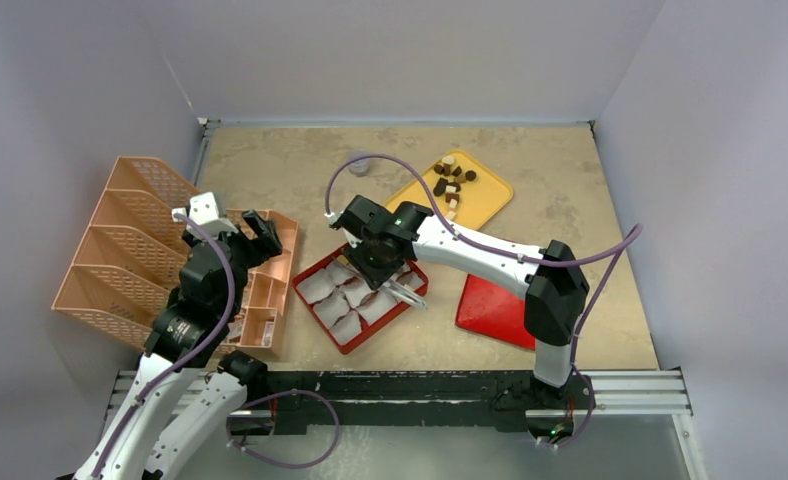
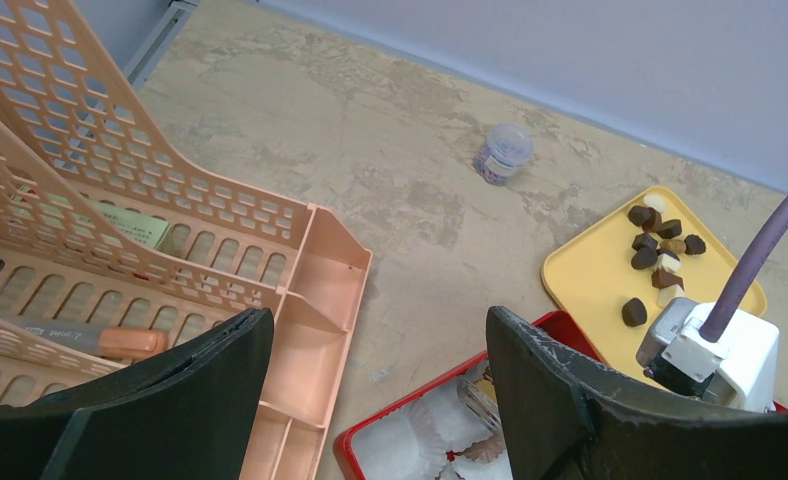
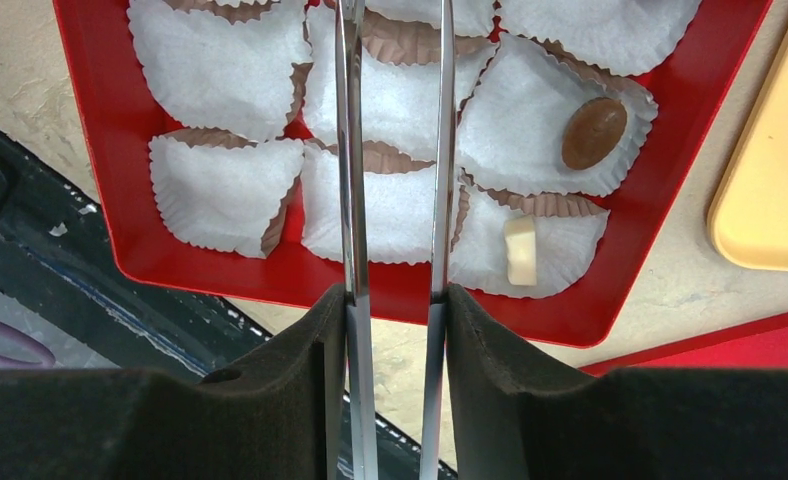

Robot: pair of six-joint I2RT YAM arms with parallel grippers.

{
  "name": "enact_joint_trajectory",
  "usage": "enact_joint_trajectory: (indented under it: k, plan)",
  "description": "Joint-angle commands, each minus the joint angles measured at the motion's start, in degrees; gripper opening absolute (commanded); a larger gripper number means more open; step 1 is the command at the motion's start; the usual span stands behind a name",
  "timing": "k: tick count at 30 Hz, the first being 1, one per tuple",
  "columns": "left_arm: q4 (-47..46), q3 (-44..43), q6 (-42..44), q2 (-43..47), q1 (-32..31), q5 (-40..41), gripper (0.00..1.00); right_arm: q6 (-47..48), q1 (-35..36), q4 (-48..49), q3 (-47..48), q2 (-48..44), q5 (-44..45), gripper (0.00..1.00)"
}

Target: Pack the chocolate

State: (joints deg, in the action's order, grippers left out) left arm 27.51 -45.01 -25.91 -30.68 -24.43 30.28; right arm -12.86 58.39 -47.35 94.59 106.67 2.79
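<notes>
Mottled tabletop, steel tweezers (glossy chocolate)

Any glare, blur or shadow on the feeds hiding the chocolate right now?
Right wrist: sharp; tweezers glint mildly, paper cups are bright white, yet the brown chocolate and cream chocolate read clearly. Left wrist: the left claw is dark and slightly soft up close; the loose chocolate on the yellow tray is crisp. Top external: even light, soft shadows, pieces tiny.

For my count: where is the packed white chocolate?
Right wrist view: white chocolate sits in a paper cup, right of the tweezers, below the brown chocolate.
</notes>
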Motion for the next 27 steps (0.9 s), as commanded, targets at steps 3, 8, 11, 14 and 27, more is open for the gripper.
enact_joint_trajectory:
  k: [3,8,11,14,27]
  plan:
    - [-1.5,-0.5,0.1,0.5,0.3,0.1,0.77,-0.7,0.2,-0.4,1.8,-0.9,1.5,0.40]
    - [-1.5,-0.5,0.1,0.4,0.3,-0.1,0.77,-0.5,0.2,-0.4,1.8,-1.0,1.7,0.40]
    - [-1.4,-0.5,0.1,0.5,0.3,-0.1,0.77,-0.6,0.2,-0.3,1.7,-1.2,1.8,0.41]
    - [-1.5,-0.5,0.2,0.4,0.3,-0.3,0.77,-0.6,0.2,-0.2,1.6,-1.6,1.9,0.42]
    - [-1.6,-0.4,0.1,0.0,0.3,-0.4,0.77,-1.3,0.1,-2.2,0.9,-8.4,3.9,0.40]
